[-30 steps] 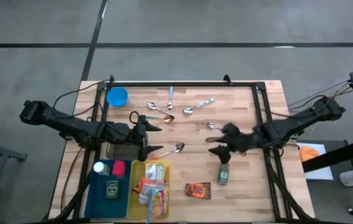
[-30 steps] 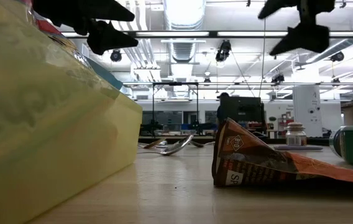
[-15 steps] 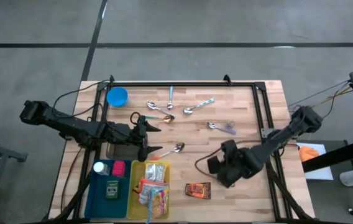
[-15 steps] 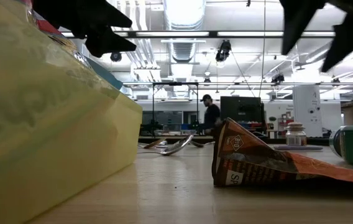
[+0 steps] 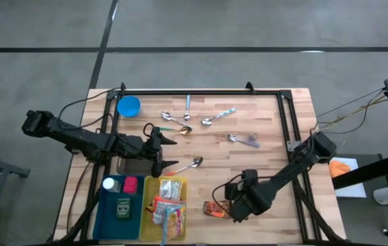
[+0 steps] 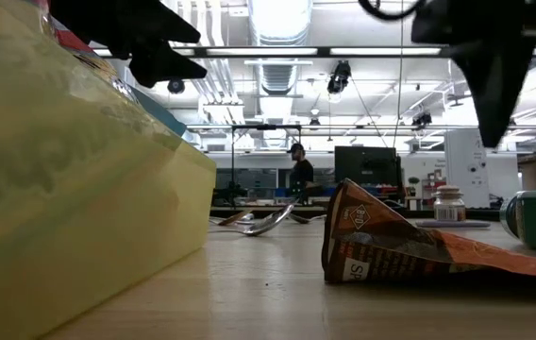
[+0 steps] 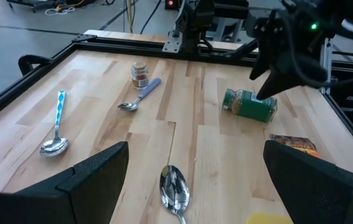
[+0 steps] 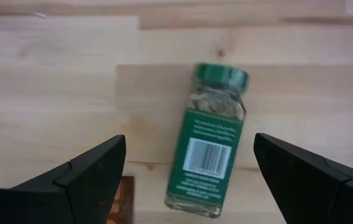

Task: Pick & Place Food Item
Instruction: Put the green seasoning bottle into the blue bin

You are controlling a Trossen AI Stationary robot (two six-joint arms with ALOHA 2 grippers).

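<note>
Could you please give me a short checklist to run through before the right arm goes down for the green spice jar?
1. Right gripper open: ok, its fingers stand wide apart.
2. Right gripper over the green spice jar: ok, the jar lies between the fingers in the right wrist view.
3. Jar's pose: lying on its side on the table, green lid away from the gripper: ok.
4. Space around the jar: cannot tell; the orange snack packet lies close beside it.
5. Left gripper out of the way: ok, open, hovering near the yellow bin.
</note>
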